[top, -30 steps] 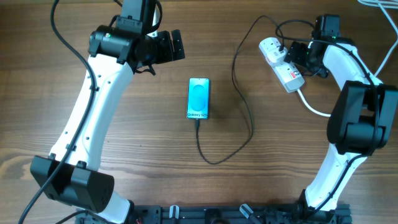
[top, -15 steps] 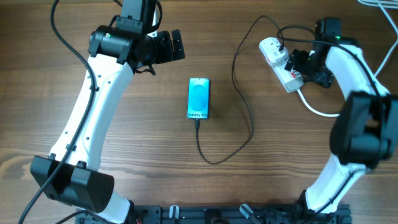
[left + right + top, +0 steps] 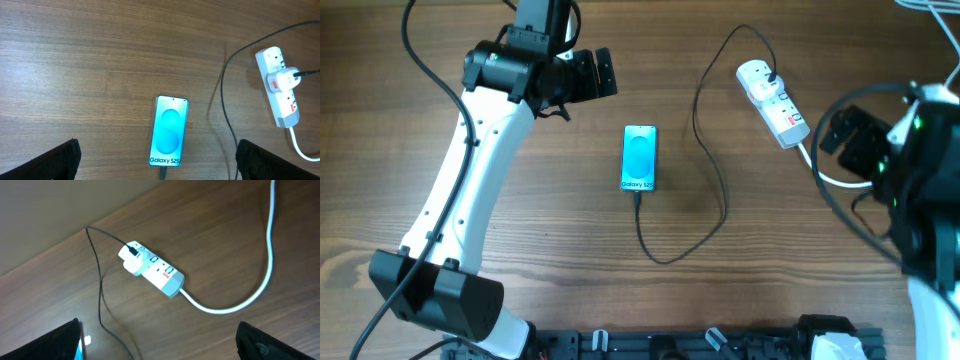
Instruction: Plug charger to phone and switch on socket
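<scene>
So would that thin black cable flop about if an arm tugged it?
Probably floppy: the cable lies in loose curves. Likely light, being so thin. A tug might drag the phone or power strip, since it seems joined to both.

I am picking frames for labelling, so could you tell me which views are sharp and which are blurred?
Overhead: the right arm is motion-blurred; the phone and power strip are crisp. Left wrist: sharp, the phone's lettering reads clearly. Right wrist: soft all over, the power strip's markings fuzzy.
</scene>
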